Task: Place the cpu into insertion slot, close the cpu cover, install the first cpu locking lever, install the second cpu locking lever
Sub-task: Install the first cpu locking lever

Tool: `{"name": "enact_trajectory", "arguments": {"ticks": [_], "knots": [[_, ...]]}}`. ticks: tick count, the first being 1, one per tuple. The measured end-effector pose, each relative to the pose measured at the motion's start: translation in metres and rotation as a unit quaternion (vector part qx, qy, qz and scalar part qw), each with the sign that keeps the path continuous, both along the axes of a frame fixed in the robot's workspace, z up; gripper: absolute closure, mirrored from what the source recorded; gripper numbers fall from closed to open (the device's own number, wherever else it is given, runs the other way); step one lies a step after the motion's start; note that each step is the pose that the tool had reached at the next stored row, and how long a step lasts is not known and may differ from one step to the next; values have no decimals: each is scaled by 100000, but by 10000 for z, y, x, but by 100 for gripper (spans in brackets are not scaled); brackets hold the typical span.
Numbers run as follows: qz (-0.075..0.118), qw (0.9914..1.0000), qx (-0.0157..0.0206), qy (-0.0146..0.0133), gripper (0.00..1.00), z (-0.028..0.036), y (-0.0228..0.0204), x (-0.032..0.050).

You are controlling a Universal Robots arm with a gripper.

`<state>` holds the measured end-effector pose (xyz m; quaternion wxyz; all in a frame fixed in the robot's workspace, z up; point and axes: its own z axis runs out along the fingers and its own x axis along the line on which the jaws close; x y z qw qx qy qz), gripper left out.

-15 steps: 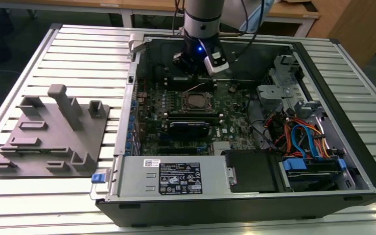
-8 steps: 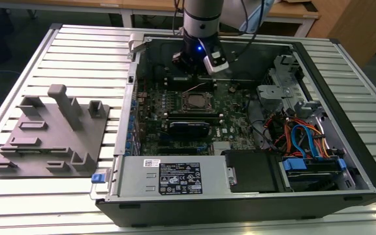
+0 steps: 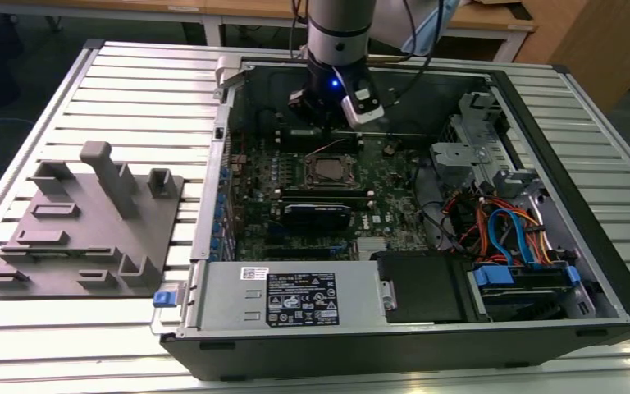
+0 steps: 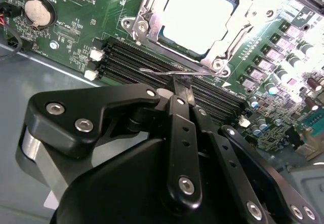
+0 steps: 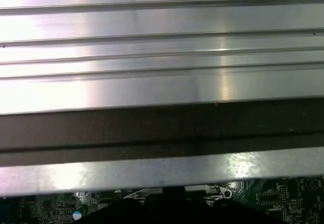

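In the second wrist view the cpu [image 4: 202, 13] lies in the insertion slot, its bright metal top showing through the cut-out of the cpu cover [image 4: 147, 16], which lies flat over it. A thin wire locking lever [image 4: 162, 73] runs along the near side of the socket, beside the black memory slots [image 4: 136, 57]. My gripper [image 4: 183, 88] is shut, and its narrow tips are right at this lever wire. In the exterior view the gripper [image 3: 317, 121] hangs inside the open computer case, just behind the socket [image 3: 330, 170] on the green board.
The case walls [image 3: 222, 164] enclose the board. A power supply [image 3: 293, 300] sits at the front, with a drive cage and coloured cables [image 3: 501, 230] at the exterior view's right. A grey fixture block [image 3: 85, 222] stands on the slatted table at the left. A coin battery [image 4: 39, 11] is on the board.
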<state>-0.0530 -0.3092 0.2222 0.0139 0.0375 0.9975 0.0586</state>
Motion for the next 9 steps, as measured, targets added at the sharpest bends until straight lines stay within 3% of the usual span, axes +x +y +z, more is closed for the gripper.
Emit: {"name": "enact_trajectory", "arguments": {"ticks": [9], "knots": [[-14,100000,-42,6,90,-24,0,27]]}}
